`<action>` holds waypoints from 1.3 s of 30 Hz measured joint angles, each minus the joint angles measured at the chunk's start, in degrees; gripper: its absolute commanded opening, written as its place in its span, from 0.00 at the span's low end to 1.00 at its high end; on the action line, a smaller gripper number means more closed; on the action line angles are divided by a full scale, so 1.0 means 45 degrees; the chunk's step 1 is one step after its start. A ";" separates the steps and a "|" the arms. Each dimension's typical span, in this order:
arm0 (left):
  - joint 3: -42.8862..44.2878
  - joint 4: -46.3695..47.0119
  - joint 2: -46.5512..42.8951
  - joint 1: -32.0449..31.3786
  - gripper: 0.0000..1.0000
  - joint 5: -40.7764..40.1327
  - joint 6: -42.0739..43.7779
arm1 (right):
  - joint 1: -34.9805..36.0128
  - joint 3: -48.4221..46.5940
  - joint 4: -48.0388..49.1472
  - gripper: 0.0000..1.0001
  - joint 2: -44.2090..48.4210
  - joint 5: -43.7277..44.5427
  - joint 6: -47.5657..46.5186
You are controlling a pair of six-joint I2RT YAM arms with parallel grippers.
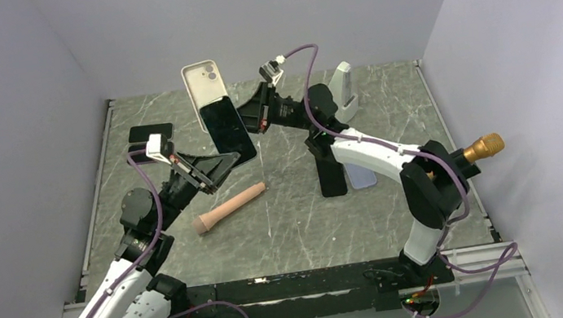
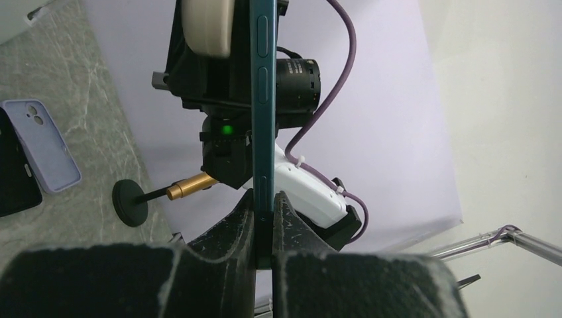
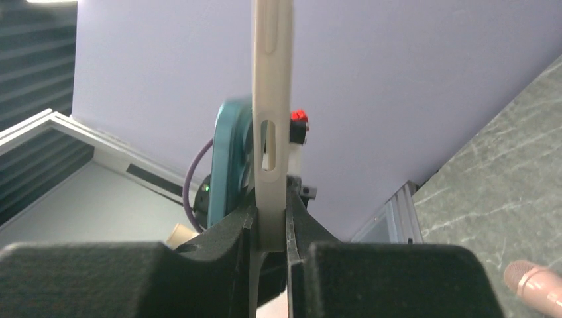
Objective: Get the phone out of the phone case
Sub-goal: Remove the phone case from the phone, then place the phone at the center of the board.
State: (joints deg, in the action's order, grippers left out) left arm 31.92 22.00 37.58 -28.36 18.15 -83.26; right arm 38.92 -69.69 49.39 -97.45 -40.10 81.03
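Mid-air above the surface point(image 1: 287, 224), the phone point(image 1: 227, 131) is clamped by the left pincer point(image 1: 235, 159) and the case point(image 1: 203, 83) by the right pincer point(image 1: 254, 115); separation seems done, so no further straight pull apart is called for.

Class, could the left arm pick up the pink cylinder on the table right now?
Probably not: the left pincer is shut on the dark teal-edged phone, though the pink cylinder lies uncovered nearby.
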 measured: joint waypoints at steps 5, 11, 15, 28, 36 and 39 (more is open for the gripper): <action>-0.0024 -0.0209 -0.0083 -0.0005 0.00 0.0010 0.0068 | -0.0107 -0.0826 -0.0811 0.00 -0.0549 0.0330 -0.0432; 0.0248 -0.2433 -0.0835 -0.0010 0.00 -0.0476 0.1375 | -0.0607 -0.1739 -0.5814 0.00 -0.0593 0.1622 -0.2773; 0.1161 -0.5285 -0.1549 -0.0058 0.00 -0.2458 0.2681 | -0.0835 -0.2807 -1.0992 0.00 -0.0534 0.4386 -0.5173; 0.1088 -0.7237 0.1661 0.0262 0.00 -1.0817 0.4129 | -0.0092 0.1375 -1.4902 0.00 0.4007 0.7757 -0.7980; -0.0427 -0.5523 0.3784 0.3084 0.00 -1.1098 0.2161 | 0.0291 0.2856 -1.5178 0.00 0.7465 0.7941 -0.8024; -0.1078 -0.4522 0.4265 0.4328 0.00 -1.0846 0.1088 | 0.0291 0.3177 -1.5368 0.00 0.8199 0.8009 -0.8019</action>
State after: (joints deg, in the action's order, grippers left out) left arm 27.07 1.65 56.77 -8.88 -30.65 -78.37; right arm 40.23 -55.40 -19.77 -60.55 -4.05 44.95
